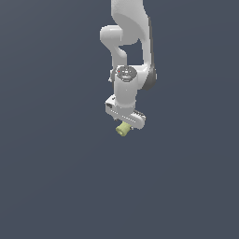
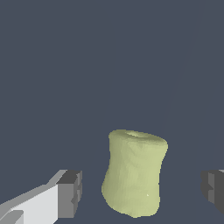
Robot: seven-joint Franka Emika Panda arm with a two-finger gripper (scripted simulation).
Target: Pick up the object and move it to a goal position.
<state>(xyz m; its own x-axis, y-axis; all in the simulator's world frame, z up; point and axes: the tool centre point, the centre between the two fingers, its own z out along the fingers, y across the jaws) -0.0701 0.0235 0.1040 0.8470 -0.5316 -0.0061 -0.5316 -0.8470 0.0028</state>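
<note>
between the spread pads of the gripper, jaws apart and clear of it, the object is seen, its long axis crosswise to the closing line.

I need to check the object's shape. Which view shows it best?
The wrist view: the object fills much of the picture, between the open tool's fingers with gaps either side. The exterior view shows only a tiny yellow-green stub under the tool.

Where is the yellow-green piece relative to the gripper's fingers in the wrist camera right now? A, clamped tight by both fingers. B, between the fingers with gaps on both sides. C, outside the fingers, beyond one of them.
B: in the wrist view the object stands between the fingers of the gripper, with bare background on each side.
</note>
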